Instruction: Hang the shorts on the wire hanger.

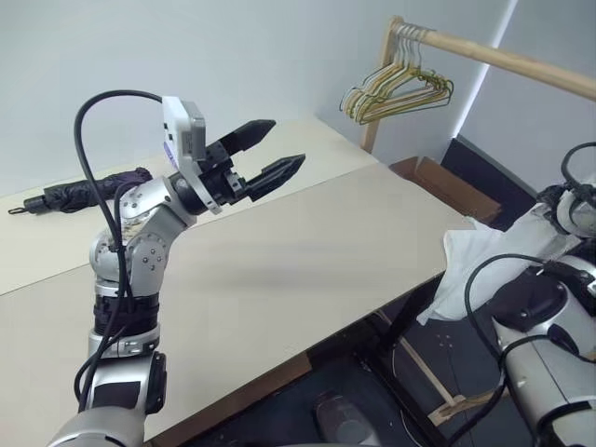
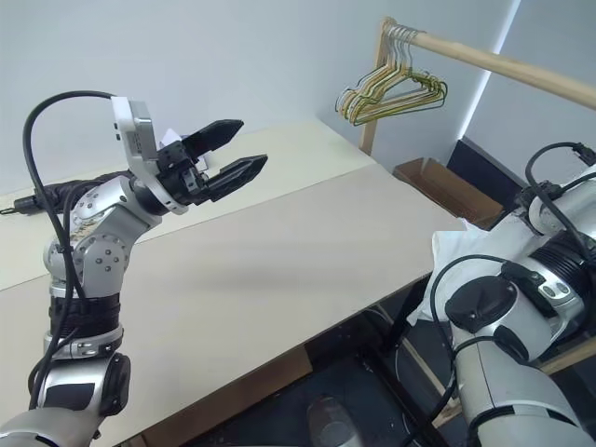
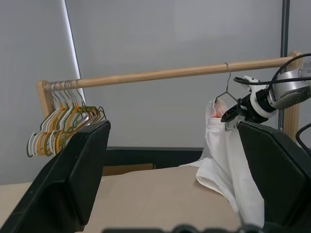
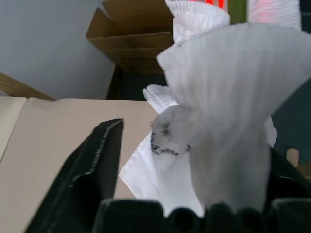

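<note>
left gripper (image 1: 271, 151) raised, right gripper (image 3: 232, 116) seemingly at shorts (image 3: 223, 165)

No legible text, label, brand or number is found; dark marks on the shorts (image 4: 167, 141) cannot be read.

The left arm (image 1: 126, 256) is built of rounded, silver-grey metal segments joined by black rings, with small screw heads on the joint housings. A thick black cable (image 1: 93, 158) loops up from the forearm and arches over to the wrist. On that wrist sits a white, box-shaped camera module (image 1: 184, 130). The left pincer (image 1: 270, 149) has two matte black, tapering fingers with ridged inner faces. The right arm (image 2: 521, 317) shows the same silver shells, a round black joint cap, and black cables curling around its wrist.
</note>
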Controlling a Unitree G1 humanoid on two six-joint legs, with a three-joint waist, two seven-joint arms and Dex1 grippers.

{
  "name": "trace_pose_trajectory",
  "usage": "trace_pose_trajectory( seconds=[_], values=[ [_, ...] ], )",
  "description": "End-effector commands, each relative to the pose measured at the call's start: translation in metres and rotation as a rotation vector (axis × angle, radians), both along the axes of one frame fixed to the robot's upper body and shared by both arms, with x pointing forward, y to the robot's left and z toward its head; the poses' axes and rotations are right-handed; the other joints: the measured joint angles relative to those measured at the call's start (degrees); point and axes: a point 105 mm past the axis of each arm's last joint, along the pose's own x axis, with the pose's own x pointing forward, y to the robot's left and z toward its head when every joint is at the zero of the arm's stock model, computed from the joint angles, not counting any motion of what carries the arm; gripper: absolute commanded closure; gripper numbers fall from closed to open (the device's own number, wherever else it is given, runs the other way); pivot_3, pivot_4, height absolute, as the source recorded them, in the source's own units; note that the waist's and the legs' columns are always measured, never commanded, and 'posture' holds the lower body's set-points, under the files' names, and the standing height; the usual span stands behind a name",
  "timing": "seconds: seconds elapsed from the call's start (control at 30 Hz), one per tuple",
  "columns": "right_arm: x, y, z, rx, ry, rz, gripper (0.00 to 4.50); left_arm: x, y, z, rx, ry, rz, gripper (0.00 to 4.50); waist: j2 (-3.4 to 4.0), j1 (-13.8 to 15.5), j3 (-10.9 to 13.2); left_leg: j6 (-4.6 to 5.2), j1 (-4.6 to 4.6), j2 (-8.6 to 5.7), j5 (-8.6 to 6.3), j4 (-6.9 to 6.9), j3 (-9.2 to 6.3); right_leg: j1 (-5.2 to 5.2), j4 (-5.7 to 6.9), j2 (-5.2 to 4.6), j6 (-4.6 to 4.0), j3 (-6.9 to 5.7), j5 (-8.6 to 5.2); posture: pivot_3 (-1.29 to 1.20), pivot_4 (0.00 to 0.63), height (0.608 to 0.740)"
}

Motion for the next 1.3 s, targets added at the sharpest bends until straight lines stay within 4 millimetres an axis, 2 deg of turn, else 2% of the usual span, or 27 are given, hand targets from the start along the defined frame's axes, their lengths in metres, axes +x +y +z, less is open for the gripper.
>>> trace_pose_trajectory(
  seconds=[0.03, 0.17, 0.33, 0.53, 0.7, 0.77, 0.83, 0.93, 1.0, 1.07, 1.13, 1.3],
  values=[
    [-0.004, -0.009, 0.021, -0.148, -0.049, -0.055, 0.02, -0.004, -0.002, 0.011, 0.005, -0.056, 0.003, 0.00, 0.00, 0.00, 0.00, 0.00, 0.00, 0.00, 0.00, 0.00, 0.00, 0.00, 0.00, 0.00, 0.01, 0.00, 0.00, -0.35, 0.009, 0.740],
    [-0.011, -0.014, 0.031, -0.402, -0.050, -0.138, 0.02, -0.004, -0.001, 0.011, 0.008, -0.058, 0.005, 0.00, 0.00, 0.01, 0.00, 0.00, 0.00, 0.00, 0.00, -0.01, 0.00, 0.00, -0.01, -0.01, 0.09, 0.01, -0.04, -0.35, 0.010, 0.740],
    [-0.022, 0.003, 0.045, -0.703, -0.143, -0.237, 0.02, -0.005, 0.000, 0.011, 0.013, -0.061, 0.004, 0.00, 0.01, -0.15, 0.01, -0.01, 0.04, 0.03, -0.01, -0.05, 0.01, 0.00, 0.03, 0.01, 0.43, 0.07, -0.24, -0.34, 0.012, 0.740],
    [-0.036, 0.043, 0.066, -0.987, -0.349, -0.273, 0.02, -0.007, 0.001, 0.010, 0.014, -0.061, 0.011, 0.00, 0.02, 0.02, 0.02, -0.01, 0.04, 0.05, -0.01, -0.06, 0.00, -0.01, 0.02, -0.01, 0.48, 0.07, -0.24, -0.34, 0.010, 0.740],
    [-0.038, 0.077, 0.069, -1.232, -0.430, -0.249, 0.02, -0.007, 0.007, -0.008, 0.069, -0.045, 0.054, 0.00, 0.02, 0.05, 0.02, -0.02, 0.07, 0.05, -0.01, -0.06, 0.01, 0.00, 0.03, -0.03, 0.49, 0.09, -0.23, -0.32, 0.001, 0.740],
    [-0.035, 0.098, 0.072, -1.299, -0.523, -0.138, 0.02, -0.003, 0.013, -0.026, 0.150, -0.051, 0.108, 0.00, 0.02, 0.15, 0.01, -0.02, 0.07, 0.05, -0.01, -0.05, 0.00, 0.00, 0.03, -0.03, 0.48, 0.08, -0.23, -0.31, 0.000, 0.740],
    [-0.026, 0.119, 0.070, -1.273, -0.618, 0.066, 0.02, -0.001, 0.019, -0.039, 0.181, -0.033, 0.135, 0.00, 0.00, 0.18, 0.03, -0.02, 0.11, 0.04, -0.02, -0.08, 0.02, 0.01, 0.00, -0.03, 0.48, 0.10, -0.22, -0.31, 0.000, 0.740],
    [-0.010, 0.165, 0.059, -1.110, -0.761, 0.614, 0.02, -0.003, 0.034, -0.071, 0.308, 0.003, 0.198, 0.00, -0.03, 0.39, 0.05, -0.01, 0.13, 0.05, -0.02, -0.08, 0.03, 0.05, -0.02, -0.03, 0.48, 0.11, -0.21, -0.28, 0.000, 0.740],
    [-0.006, 0.181, 0.053, -1.058, -0.774, 0.835, 0.02, -0.006, 0.041, -0.085, 0.381, 0.010, 0.223, 0.00, -0.05, 0.62, 0.07, 0.00, 0.16, 0.08, -0.03, -0.09, 0.03, 0.05, -0.01, -0.02, 0.48, 0.09, -0.21, -0.24, 0.000, 0.740],
    [0.000, 0.203, 0.037, -0.947, -0.770, 1.139, 0.02, -0.011, 0.050, -0.098, 0.427, 0.028, 0.273, 0.00, -0.16, 1.69, 0.13, 0.00, 0.16, 0.12, -0.02, -0.10, 0.02, 0.04, -0.01, -0.01, 0.47, 0.05, -0.20, -0.20, 0.000, 0.740],
    [0.001, 0.223, 0.019, -0.899, -0.746, 1.390, 0.02, -0.019, 0.056, -0.103, 0.430, 0.042, 0.311, 0.00, -0.29, 2.91, 0.19, 0.00, 0.26, 0.13, -0.03, -0.10, 0.06, 0.11, -0.03, -0.01, 0.47, 0.08, -0.20, -0.15, 0.000, 0.740],
    [0.000, 0.254, -0.008, -0.841, -0.700, 1.737, 0.02, -0.042, 0.067, -0.108, 0.439, 0.077, 0.373, 0.00, -0.56, 7.81, 0.45, -0.01, 0.26, 0.32, -0.02, -0.10, 0.05, -0.02, 0.00, 0.12, 0.15, 0.03, -0.01, -0.07, 0.007, 0.740]
  ],
)
